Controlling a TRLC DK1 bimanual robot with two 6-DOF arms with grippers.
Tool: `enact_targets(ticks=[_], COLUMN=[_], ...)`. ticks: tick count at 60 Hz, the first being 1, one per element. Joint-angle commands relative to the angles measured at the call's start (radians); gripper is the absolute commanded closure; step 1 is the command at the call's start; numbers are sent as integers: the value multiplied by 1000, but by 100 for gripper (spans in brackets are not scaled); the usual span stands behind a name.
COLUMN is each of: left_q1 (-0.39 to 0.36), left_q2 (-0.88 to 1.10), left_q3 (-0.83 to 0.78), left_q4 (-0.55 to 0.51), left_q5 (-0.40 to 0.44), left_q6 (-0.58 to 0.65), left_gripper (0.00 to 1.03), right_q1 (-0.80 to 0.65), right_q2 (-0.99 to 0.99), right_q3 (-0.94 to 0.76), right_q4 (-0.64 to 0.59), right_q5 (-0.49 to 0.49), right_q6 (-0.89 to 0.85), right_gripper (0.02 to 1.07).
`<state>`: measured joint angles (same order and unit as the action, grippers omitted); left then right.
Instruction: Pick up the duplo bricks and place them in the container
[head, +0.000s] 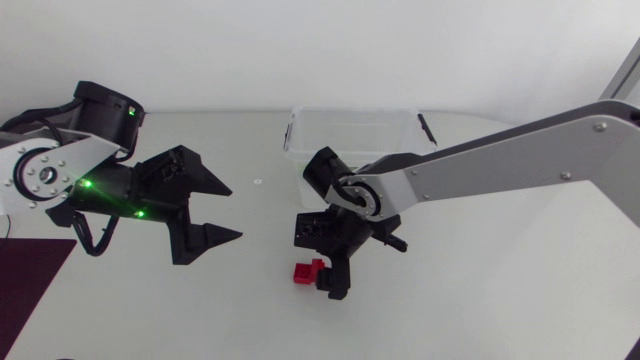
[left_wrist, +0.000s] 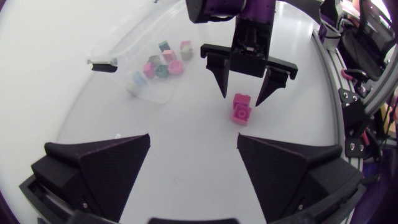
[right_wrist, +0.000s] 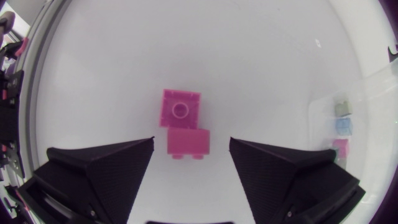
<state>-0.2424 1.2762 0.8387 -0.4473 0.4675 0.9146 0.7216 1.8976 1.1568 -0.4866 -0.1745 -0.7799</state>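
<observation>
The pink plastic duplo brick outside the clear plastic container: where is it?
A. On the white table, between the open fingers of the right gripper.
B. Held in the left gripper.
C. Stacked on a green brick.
A: the pink plastic duplo brick lies on the white table between the spread fingers of the right gripper, and neither finger touches it.

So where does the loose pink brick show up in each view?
Head view: pink brick, looking red, low centre, beside the right gripper.
Left wrist view: ahead of the left gripper, between the right gripper's open fingers.
Right wrist view: at its own open fingertips, untouched.
Shared landmark: the clear container holding other bricks.
</observation>
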Motion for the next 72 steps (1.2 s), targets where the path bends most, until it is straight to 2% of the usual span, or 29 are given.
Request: enact_targets(ticks=[1,12,13,15,37,56,67,72], left_q1=[0,-17,-23,-32,-224,-298,-342,-359], left_q2=[18,69,80,89,272,489,583,603], left_q3=[-27,-38,-38,-38,11,172,252,264], left_q4=[-7,4,5,7,53,45,-4,-27], left_q5=[11,13,13,13,13,-46,-84,-96], left_q6=[40,81,84,87,124,136,136,138], left_gripper=[6,6,6,6,6,6,8,12], right_q1=[15,22,22,22,-39,-96,-157,-203], right_q2=[18,21,21,17,-189,-339,-428,-470], right_q3=[-12,-31,-34,-39,-95,-155,-151,-132], right_q4=[17,36,37,37,-40,-58,-64,-63], right_q5=[10,21,23,24,36,33,9,-17], right_q6=[34,53,53,53,51,47,45,51], right_gripper=[33,75,82,90,91,91,91,91])
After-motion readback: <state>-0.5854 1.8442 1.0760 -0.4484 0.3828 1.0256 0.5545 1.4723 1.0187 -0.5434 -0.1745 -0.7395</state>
